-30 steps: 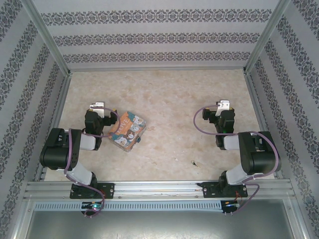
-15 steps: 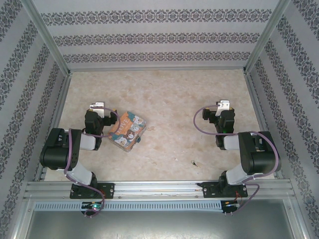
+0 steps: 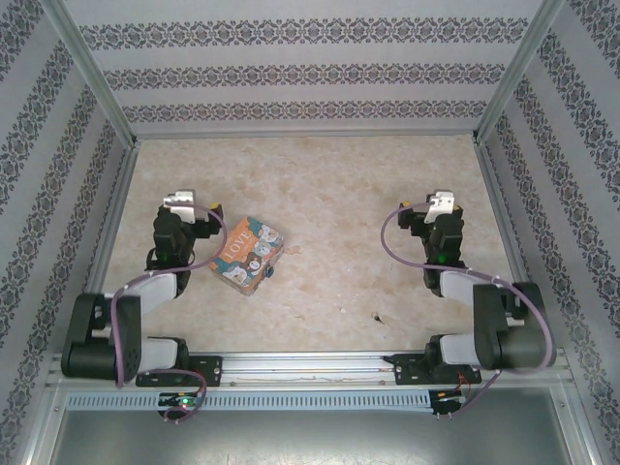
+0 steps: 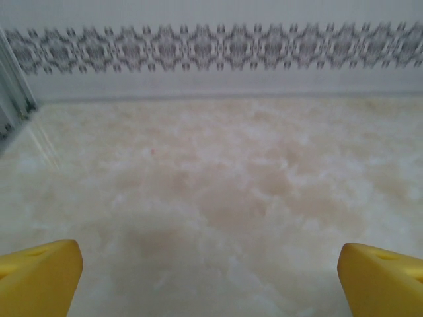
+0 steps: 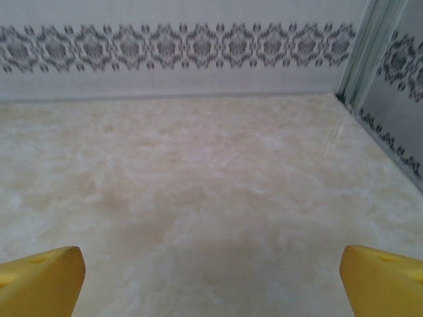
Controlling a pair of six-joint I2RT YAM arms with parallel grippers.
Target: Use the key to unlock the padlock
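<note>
- both arms just lifted their grippers a little higher over the worktop [image 3: 329, 184]; looks like the approach is only starting
- left end effector [image 4: 211, 287] and right end effector [image 5: 211, 287] both gaping wide, empty
- padlock [image 3: 268, 273] sits just beside the tin's [image 3: 248, 252] near corner; key [image 3: 376, 316] lies well right of it, untouched

a colourful cartoon-animal tin [image 3: 249, 254] lies on the marbled beige table [image 3: 329, 194], ringed by patterned walls [image 3: 291, 73].
</note>
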